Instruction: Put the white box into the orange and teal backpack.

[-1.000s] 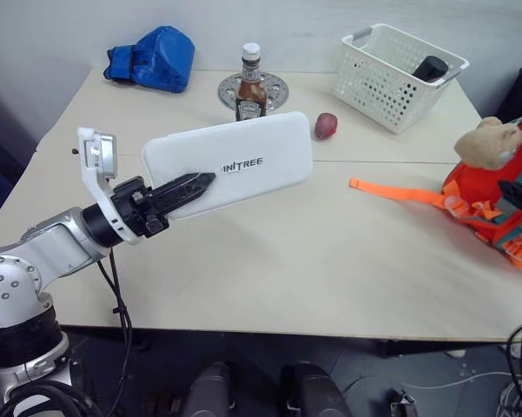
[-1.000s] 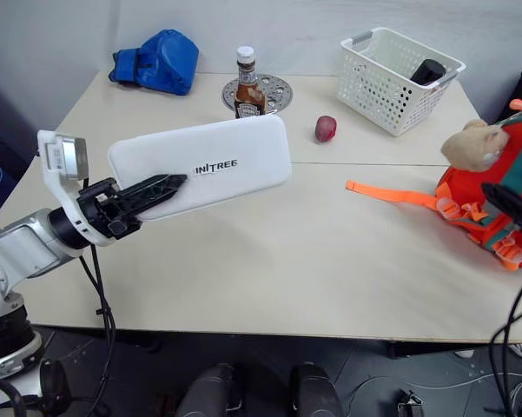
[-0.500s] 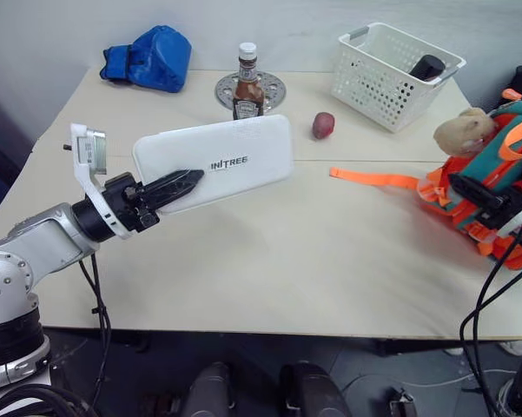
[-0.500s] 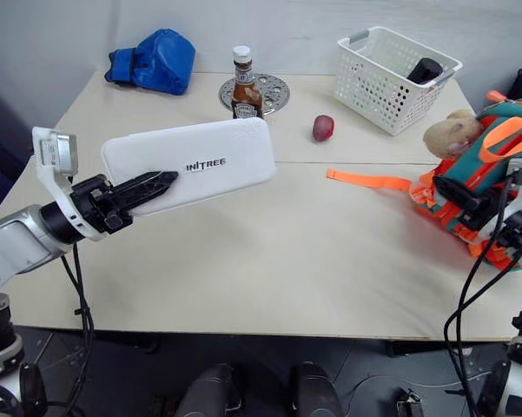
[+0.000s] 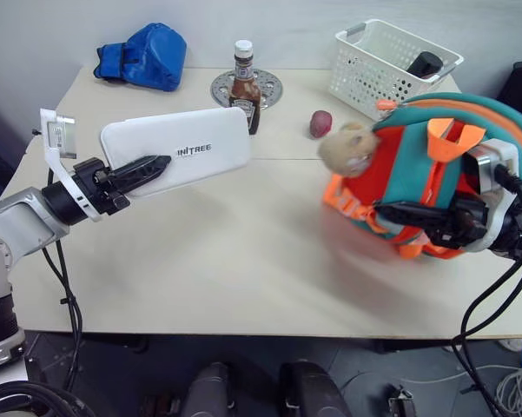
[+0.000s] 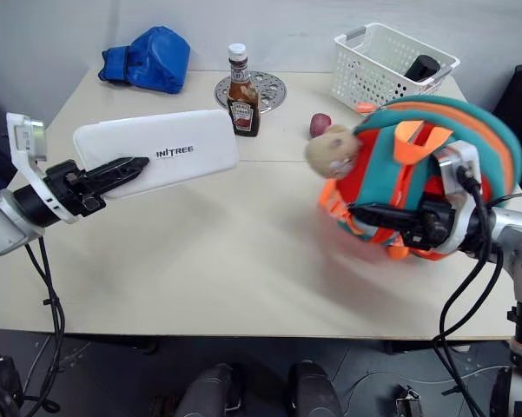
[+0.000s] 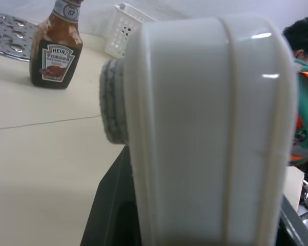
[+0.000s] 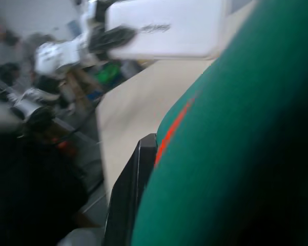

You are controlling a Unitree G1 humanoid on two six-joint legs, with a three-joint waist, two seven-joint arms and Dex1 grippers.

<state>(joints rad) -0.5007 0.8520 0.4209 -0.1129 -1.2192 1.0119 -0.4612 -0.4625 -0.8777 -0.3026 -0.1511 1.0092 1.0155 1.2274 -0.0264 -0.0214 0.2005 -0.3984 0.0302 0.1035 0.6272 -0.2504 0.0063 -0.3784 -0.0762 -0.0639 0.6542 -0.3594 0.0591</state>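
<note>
The white box [image 5: 178,155] hangs in the air over the table's left side, lettering facing me, with my left gripper [image 5: 152,165] shut on its near end. In the left wrist view the box's edge [image 7: 205,128] looms close. The orange and teal backpack [image 5: 434,174] hangs tilted in the air over the right-centre of the table, its tan plush hamster [image 5: 349,146] facing the box. My right gripper [image 5: 391,211] is shut on the backpack's front, fingers pointing left. The right wrist view shows teal fabric [image 8: 246,143] up close and the white box [image 8: 169,28] beyond it.
At the back of the table stand a ketchup bottle [image 5: 243,82] by a metal trivet [image 5: 267,87], a small dark red fruit [image 5: 319,123], a white perforated basket [image 5: 373,74] holding a dark object, and a blue fabric bundle [image 5: 143,56] at the back left.
My right gripper shut on the backpack and swung it left from the table's right edge toward the middle. My left gripper carried the white box a little further left.
</note>
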